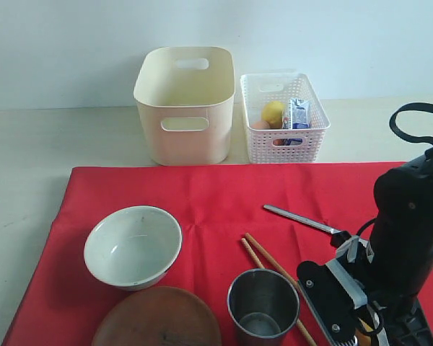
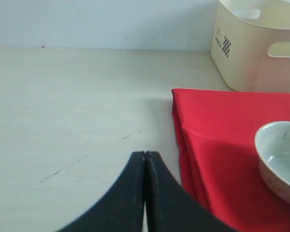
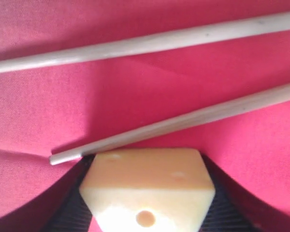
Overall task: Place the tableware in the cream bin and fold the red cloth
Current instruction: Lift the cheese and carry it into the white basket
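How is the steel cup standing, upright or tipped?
Upright: the steel cup stands on the red cloth, its open mouth facing up.

Not much for you to read here. Your one printed mark is on the cream bin (image 2: 253, 65). It sits on the end wall, the nine o'clock side of the tub as the exterior view sees it. There you've got a small dark checkered diamond (image 2: 225, 46), and just beside it a short line of dark lettering (image 2: 218, 42) running sideways along the wall. The letters are too small to spell out. Over at one o'clock in the exterior view, the blue milk carton (image 1: 297, 114) in the white basket (image 1: 256, 141) carries blue-and-white print, but no word on it can be made out.
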Controlling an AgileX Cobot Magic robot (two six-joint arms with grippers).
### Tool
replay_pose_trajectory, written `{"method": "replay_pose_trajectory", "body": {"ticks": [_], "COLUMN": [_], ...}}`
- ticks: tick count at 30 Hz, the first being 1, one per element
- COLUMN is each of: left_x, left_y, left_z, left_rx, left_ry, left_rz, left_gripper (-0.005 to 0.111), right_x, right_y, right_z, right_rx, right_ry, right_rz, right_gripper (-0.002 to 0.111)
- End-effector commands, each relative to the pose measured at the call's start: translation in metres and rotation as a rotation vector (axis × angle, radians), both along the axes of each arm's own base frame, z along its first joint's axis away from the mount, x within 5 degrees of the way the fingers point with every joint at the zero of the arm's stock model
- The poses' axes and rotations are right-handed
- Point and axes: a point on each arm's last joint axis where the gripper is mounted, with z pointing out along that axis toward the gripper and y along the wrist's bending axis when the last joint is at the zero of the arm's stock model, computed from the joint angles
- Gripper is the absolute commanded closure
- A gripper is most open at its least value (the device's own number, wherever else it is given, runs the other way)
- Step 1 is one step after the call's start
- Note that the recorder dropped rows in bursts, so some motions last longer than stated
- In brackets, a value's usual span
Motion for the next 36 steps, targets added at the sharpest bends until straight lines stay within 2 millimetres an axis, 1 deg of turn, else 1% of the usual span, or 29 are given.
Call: {"method": "replay_pose_trajectory", "body": {"ticks": [1,9,12,18,21,25,27,29,32,35,36], "left_x": [0.000,0.000,0.000,0.000,0.000,0.000,0.000,0.000,0.000,0.000,0.000], "left_y": [0.000,0.000,0.000,0.000,0.000,0.000,0.000,0.000,0.000,0.000,0.000], "left_z": [0.000,0.000,0.000,0.000,0.000,0.000,0.000,0.000,0.000,0.000,0.000], "left_rx": [-0.001,-0.001,-0.001,-0.001,-0.001,-0.001,-0.001,-0.001,-0.001,-0.001,-0.001], "left_ry": [-0.016,-0.016,-0.016,-0.016,-0.016,-0.016,-0.016,-0.016,-0.016,-0.016,-0.016], "left_rz": [-0.004,-0.004,-0.004,-0.004,-0.004,-0.004,-0.004,-0.004,-0.004,-0.004,-0.004], "left_gripper": [0.107,0.107,0.107,0.107,0.107,0.107,0.107,0.107,0.107,0.107,0.107], "right_x": [0.003,0.010,0.012,0.021,0.030,0.047,0.060,0.073,0.097,0.126,0.135], "right_y": [0.003,0.007,0.008,0.013,0.018,0.026,0.025,0.023,0.015,0.008,0.006], "right_z": [0.011,0.050,0.068,0.110,0.126,0.148,0.158,0.166,0.172,0.170,0.165], "right_rx": [0.020,0.111,0.158,0.312,0.425,0.610,0.718,0.793,0.832,0.849,0.844], "right_ry": [-0.015,-0.164,-0.231,-0.405,-0.478,-0.566,-0.599,-0.625,-0.647,-0.639,-0.633], "right_rz": [-0.029,-0.091,-0.139,-0.306,-0.455,-0.680,-0.811,-0.906,-1.011,-1.127,-1.153], "right_gripper": [0.108,0.108,0.108,0.108,0.108,0.108,0.108,0.108,0.108,0.108,0.108]}}
